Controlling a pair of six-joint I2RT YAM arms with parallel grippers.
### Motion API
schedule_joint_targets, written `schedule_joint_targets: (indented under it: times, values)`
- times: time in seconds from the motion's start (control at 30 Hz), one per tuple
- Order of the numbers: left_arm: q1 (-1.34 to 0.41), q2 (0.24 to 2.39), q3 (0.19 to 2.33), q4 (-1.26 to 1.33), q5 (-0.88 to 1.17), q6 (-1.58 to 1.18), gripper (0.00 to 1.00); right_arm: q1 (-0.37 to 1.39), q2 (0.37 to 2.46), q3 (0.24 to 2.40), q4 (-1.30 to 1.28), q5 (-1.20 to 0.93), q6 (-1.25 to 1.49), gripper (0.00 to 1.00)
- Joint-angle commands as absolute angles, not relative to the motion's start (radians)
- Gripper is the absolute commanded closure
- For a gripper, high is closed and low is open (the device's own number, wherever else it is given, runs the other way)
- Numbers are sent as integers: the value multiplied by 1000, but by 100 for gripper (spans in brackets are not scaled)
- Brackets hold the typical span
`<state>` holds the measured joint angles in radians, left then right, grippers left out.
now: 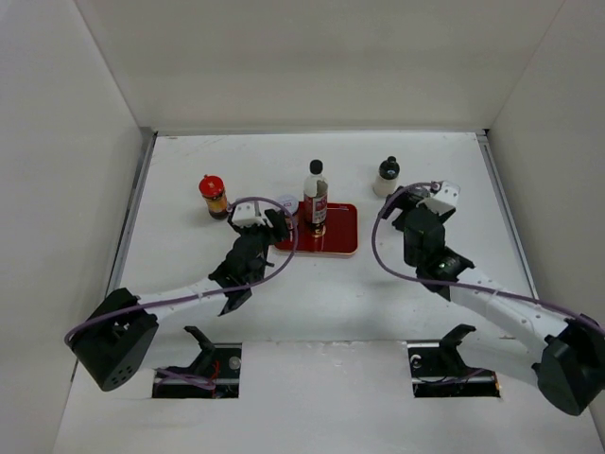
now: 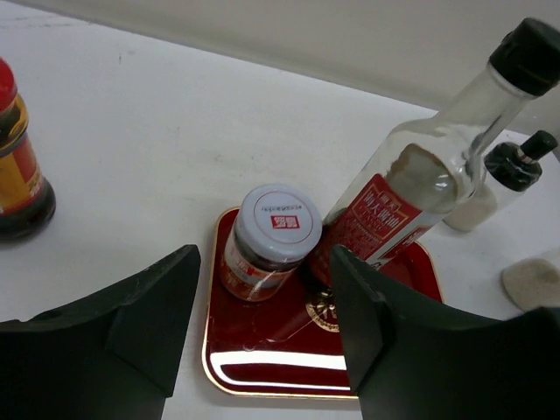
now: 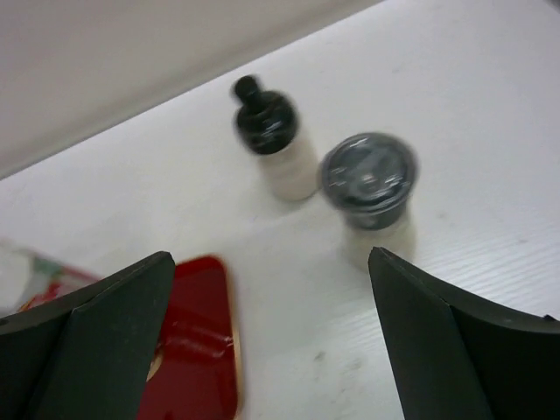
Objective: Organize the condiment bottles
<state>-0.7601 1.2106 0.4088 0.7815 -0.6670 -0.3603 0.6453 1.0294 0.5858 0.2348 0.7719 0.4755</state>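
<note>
The left gripper (image 2: 264, 255) has its black fingers apart with nothing clamped; the squat glass jar with a pale lid and red label (image 2: 267, 238) stands just beyond the fingertips, in line with the gap, on the flat red rectangular tray (image 2: 262, 367); the tall clear glass bottle with a black cap (image 2: 420, 175) stands on the same tray just right of that jar (whether they touch cannot be told). The red-lidded yellow jar (image 2: 16, 171) stands on the white table (image 2: 175, 122), off to the left. The right gripper (image 3: 269, 256) is spread wide, holding nothing; ahead of it the small white bottle with a black cap (image 3: 278, 149) and the grey-lidded shaker (image 3: 369, 188) stand side by side on the table, right of the tray.
</note>
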Motion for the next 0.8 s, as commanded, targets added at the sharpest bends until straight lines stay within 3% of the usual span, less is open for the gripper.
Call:
schedule_joint_targets:
  times: [0.0, 0.23, 0.77]
  values:
    - [-762, 1170, 350, 870, -673, -446, 42, 547, 1069, 663, 149, 838, 448, 0]
    - [-794, 1126, 278, 968, -675, -483, 35, 404, 1196, 785, 72, 734, 397, 0]
    - [-766, 1195, 279, 980, -689, -483, 34, 308, 1443, 877, 104, 603, 368, 0]
